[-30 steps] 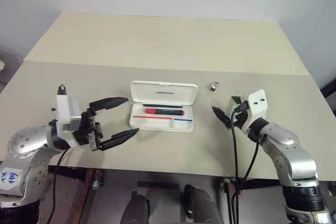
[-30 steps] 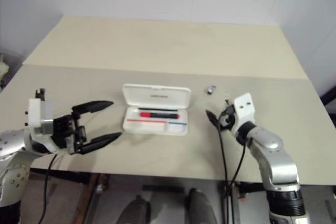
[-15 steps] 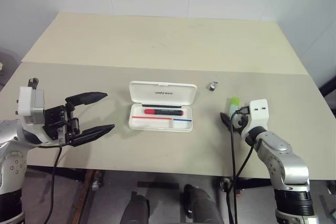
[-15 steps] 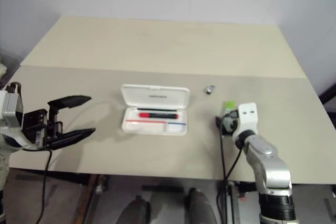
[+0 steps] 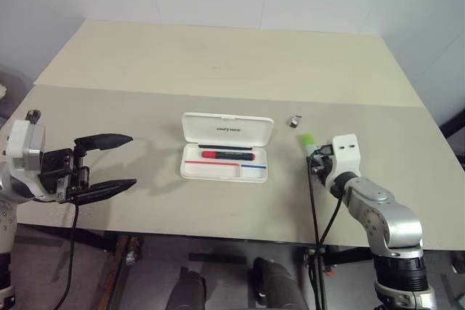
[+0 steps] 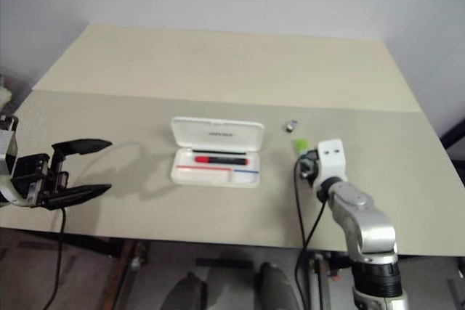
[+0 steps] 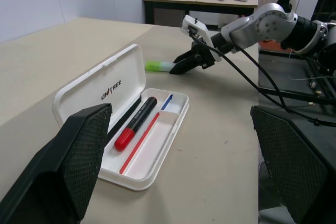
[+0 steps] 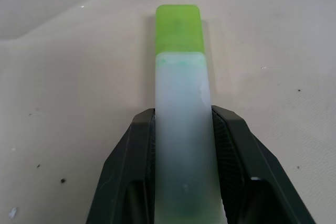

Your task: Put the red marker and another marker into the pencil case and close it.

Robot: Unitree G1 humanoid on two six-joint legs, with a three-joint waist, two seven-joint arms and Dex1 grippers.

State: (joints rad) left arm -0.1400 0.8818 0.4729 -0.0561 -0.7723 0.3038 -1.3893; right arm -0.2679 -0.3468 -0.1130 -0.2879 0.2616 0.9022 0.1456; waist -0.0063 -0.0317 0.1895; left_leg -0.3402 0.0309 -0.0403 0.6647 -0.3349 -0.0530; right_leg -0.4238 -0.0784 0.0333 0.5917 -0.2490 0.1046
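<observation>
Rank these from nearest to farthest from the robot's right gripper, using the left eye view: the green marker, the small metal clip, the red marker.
1. Green marker: gripped between the right gripper's fingers.
2. Small metal clip: just beyond the marker's green end, on the table.
3. Red marker: inside the open pencil case, toward the table's middle.

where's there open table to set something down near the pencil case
Bare patches: between the pencil case and the open left gripper, and the whole far table behind its lid. Crowded on its right: a small metal clip and the right gripper clamping the green marker.
</observation>
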